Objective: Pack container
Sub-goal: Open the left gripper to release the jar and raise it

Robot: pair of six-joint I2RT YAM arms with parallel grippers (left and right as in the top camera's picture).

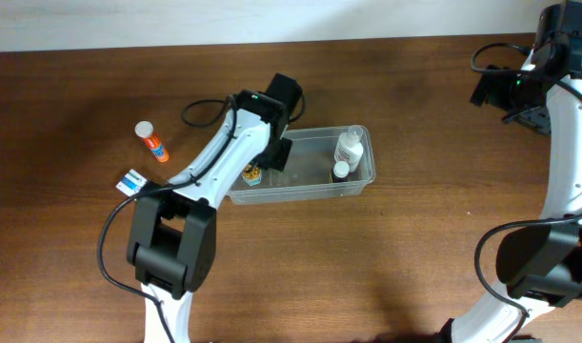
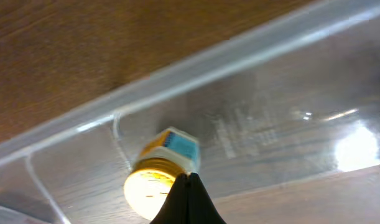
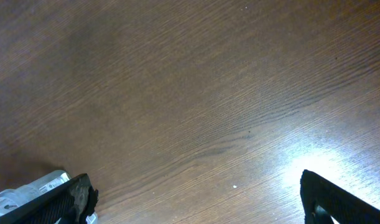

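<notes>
The clear container [image 1: 364, 177] lies mid-table, its rim and wall also in the left wrist view [image 2: 239, 56]. Inside at its left end lies a small yellow-capped bottle [image 1: 253, 172] with a blue label [image 2: 158, 174]. A white bottle and a small dark bottle with a white cap stand at its right end. My left gripper [image 2: 188, 178] is shut with its fingertips pressed together and empty, just above the yellow-capped bottle; in the overhead view it [image 1: 277, 154] is over the container's left part. My right gripper [image 3: 196, 199] is open and empty over bare wood at the far right [image 1: 521, 95].
An orange tube with a white cap [image 1: 150, 140] and a small blue-and-white box [image 1: 130, 181] lie on the wooden table left of the container. The left arm's cable loops near the container's far left.
</notes>
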